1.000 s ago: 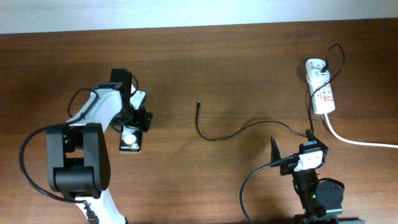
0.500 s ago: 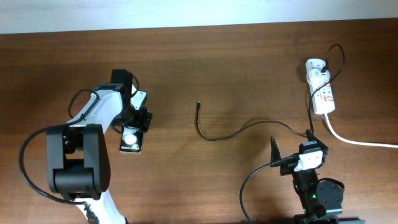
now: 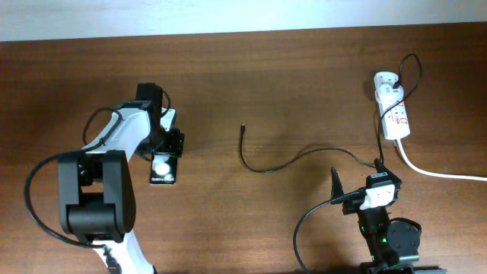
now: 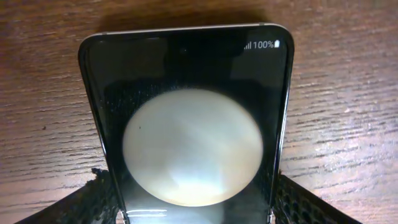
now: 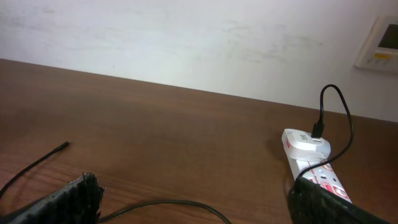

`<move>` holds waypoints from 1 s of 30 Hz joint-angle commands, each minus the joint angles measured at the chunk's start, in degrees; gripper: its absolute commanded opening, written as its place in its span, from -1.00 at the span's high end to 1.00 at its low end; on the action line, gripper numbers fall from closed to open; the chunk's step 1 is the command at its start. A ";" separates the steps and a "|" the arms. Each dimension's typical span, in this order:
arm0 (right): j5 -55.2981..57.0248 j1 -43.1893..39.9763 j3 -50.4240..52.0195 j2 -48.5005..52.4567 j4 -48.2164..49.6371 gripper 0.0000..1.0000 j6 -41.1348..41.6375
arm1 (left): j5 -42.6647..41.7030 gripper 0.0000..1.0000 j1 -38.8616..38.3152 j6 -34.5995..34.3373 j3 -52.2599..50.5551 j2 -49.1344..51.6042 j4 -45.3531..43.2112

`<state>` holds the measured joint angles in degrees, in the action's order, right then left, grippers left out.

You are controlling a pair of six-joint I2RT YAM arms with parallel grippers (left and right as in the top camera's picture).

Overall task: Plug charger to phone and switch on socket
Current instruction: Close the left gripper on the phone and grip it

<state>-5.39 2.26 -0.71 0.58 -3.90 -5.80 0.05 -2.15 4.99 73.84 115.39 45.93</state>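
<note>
At the table's (image 3: pixel 304 68) left side, the left gripper (image 3: pixel 169 147) straddles the phone (image 3: pixel 161 172); I cannot tell whether it pinches. The right gripper (image 5: pixel 193 190) is spread wide and empty beside the charger (image 3: pixel 243 129) cable, which runs to the socket (image 3: pixel 396 118).

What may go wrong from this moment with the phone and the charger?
The left pincer straddles only one end of the phone, so it may pivot or slip. The charger lies close by the open right pincer; a snagged cable might drag its plug tip away.

Overhead looks straight down; left wrist sits close over the phone (image 4: pixel 186 124), right wrist faces the socket (image 5: pixel 323 179).
</note>
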 commanded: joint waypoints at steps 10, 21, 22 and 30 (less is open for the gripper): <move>0.07 0.35 0.39 -0.37 -0.20 -0.97 0.24 | -14.25 -0.54 -0.22 -6.95 -3.65 7.72 -1.70; 0.07 0.35 0.39 -0.37 -0.20 -0.98 0.24 | -13.62 -0.62 -0.22 -5.57 -3.67 7.72 -1.92; 0.07 0.35 0.39 -0.37 -0.20 -0.97 0.24 | -13.62 -0.63 -0.22 -5.57 -3.67 7.72 -1.84; 0.07 0.35 0.39 -0.37 -0.20 -0.97 0.24 | -13.60 -0.75 -0.22 -5.40 -3.67 7.72 -1.79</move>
<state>-5.39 2.26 -0.71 0.58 -3.90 -5.82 -5.98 -1.76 -1.15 74.54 115.46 44.69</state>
